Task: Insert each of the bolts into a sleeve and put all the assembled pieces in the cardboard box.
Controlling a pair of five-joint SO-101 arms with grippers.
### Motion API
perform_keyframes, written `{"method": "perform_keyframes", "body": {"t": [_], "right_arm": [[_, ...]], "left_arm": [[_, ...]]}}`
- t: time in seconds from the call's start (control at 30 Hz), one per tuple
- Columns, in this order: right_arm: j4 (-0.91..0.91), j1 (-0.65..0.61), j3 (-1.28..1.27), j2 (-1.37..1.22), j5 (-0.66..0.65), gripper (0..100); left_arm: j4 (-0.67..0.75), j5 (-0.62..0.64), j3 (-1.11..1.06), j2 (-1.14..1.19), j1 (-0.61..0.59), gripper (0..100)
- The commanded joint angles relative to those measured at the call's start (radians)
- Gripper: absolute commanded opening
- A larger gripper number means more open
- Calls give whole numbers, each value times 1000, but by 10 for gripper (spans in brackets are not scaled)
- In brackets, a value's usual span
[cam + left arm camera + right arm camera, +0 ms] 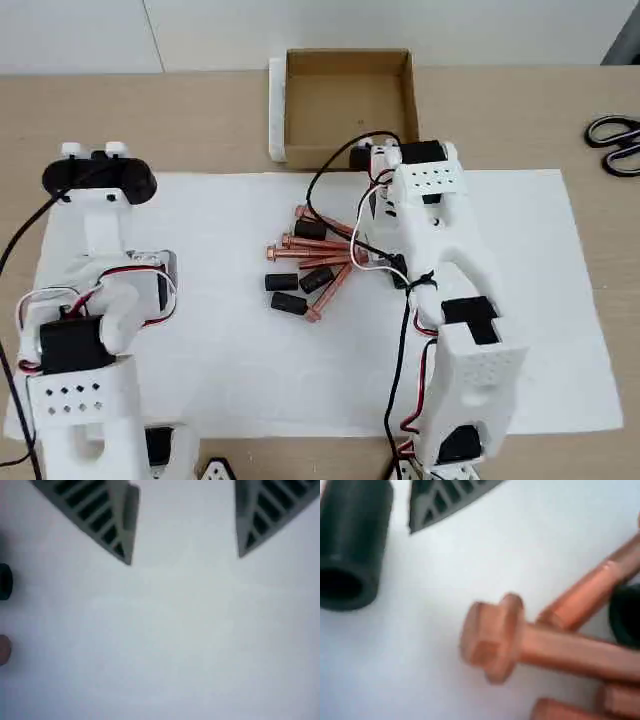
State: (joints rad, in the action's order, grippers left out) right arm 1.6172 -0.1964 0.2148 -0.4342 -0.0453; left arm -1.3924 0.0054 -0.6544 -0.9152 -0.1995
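Several copper bolts (pixel 318 252) lie fanned in a pile mid-sheet, with black sleeves (pixel 288 302) scattered among them. The cardboard box (pixel 347 58) stands behind the sheet with nothing in it. My left gripper (pixel 182 557) hangs open over bare white paper, and a sleeve (pixel 4 581) and a bolt end (pixel 4 650) show at that view's edge. My right arm (pixel 430 195) leans over the pile's right side. Its wrist view shows one fingertip (pixel 437 502) close above the paper, beside a sleeve (pixel 352 540) and a bolt head (pixel 492 635). Its other finger is hidden.
A white paper sheet (pixel 230 390) covers the middle of the tan table. Scissors (pixel 615 140) lie at the far right edge. A white strip (pixel 276 110) rests against the box's left wall. My left arm (pixel 100 260) stands over the sheet's left part.
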Motion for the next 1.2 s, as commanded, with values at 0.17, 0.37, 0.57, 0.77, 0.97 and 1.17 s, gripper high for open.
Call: {"method": "perform_keyframes", "body": {"t": [0.17,0.37,0.57,0.77,0.97,1.17], "right_arm": [[-44,-35,-25,2,-2,151],[-111,-28,-95,2,-2,151],[-150,-27,-135,2,8,145],[-186,-4,-153,-8,5,52],[-188,27,-149,-90,3,5],[-194,44,-149,-102,3,4]], "left_arm": [[-5,-6,4,-6,6,131],[-5,-6,4,-6,6,131],[-5,-6,4,-6,8,131],[-5,-6,4,-5,8,131],[-5,-6,2,-5,8,131],[-5,-6,2,-2,8,131]]}}
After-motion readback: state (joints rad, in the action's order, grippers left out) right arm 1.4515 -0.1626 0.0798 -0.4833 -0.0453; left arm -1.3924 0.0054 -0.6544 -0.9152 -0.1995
